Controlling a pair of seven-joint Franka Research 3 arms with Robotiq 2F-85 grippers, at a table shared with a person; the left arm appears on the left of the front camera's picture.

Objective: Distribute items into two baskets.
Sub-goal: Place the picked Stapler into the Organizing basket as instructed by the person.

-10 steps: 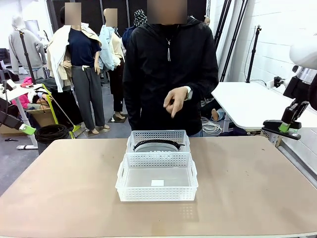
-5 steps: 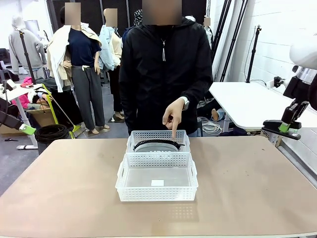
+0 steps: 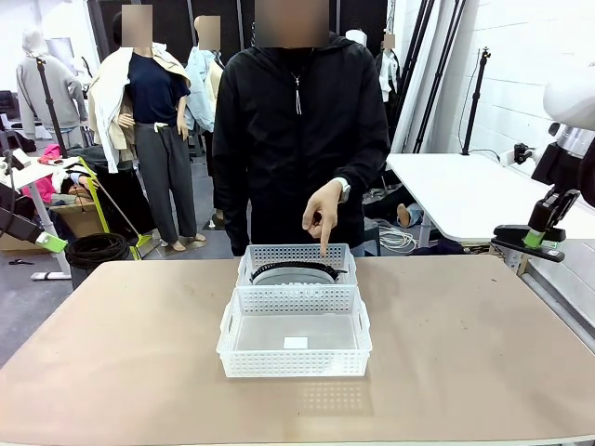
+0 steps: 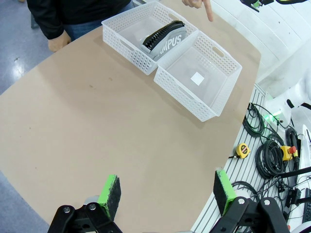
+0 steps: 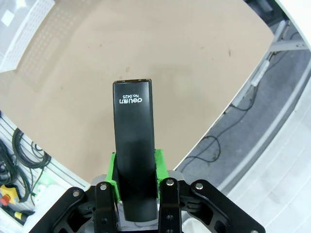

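Holding stapler [image 5: 132, 160] pinched in my right pincer [image 5: 134, 174], over table near its right edge: rigid, smooth, light; grip mid-body looks sound. Left pincer [image 4: 165, 191] spread, empty. Soft CAMPUS piece [image 4: 165, 40] lies in far basket [image 3: 260, 254]; near basket [image 3: 296, 362] empty. Person's hand [image 3: 323, 210] points at near basket.

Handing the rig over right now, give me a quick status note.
Right hand: shut on the black stapler, held over the table near its right edge.
Left hand: open, empty, above the table.
Far basket: holds the grey CAMPUS fabric piece; the person's finger points down at the near basket.
Near basket: nothing in it but a white label.
Done: fabric placed. Left: stapler into a basket.
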